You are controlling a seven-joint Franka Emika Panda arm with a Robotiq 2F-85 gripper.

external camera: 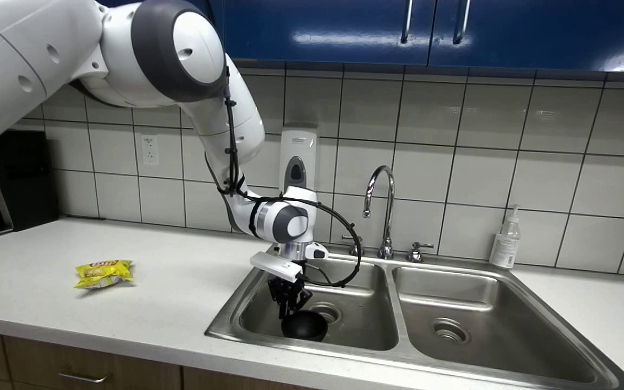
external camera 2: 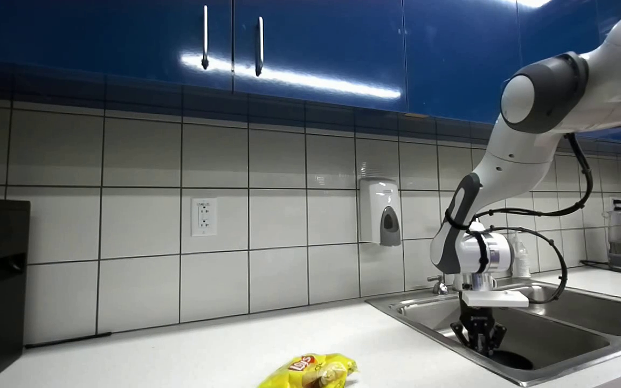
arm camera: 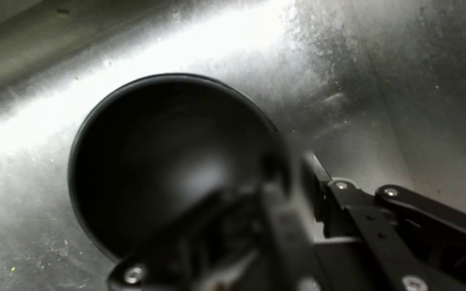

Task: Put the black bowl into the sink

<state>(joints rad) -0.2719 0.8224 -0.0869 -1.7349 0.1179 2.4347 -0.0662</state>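
Observation:
The black bowl (external camera: 306, 326) sits low in the left basin of the metal sink (external camera: 399, 314), near its front wall and drain. In the wrist view the bowl (arm camera: 144, 145) shows its open round mouth, over the sink floor. It also shows as a dark oval in an exterior view (external camera 2: 512, 359). My gripper (external camera: 288, 311) points down into the basin at the bowl's edge. In the wrist view the gripper's fingers (arm camera: 293, 165) are close together, one on each side of the bowl's right rim. That area is blurred, so I cannot tell whether they clamp the rim.
A chrome faucet (external camera: 388, 211) stands behind the sink, with a clear bottle (external camera: 505, 244) at the back right. A wall soap dispenser (external camera: 298, 160) is behind the arm. A yellow chip bag (external camera: 104, 273) lies on the counter. A cable loops from the arm over the basin.

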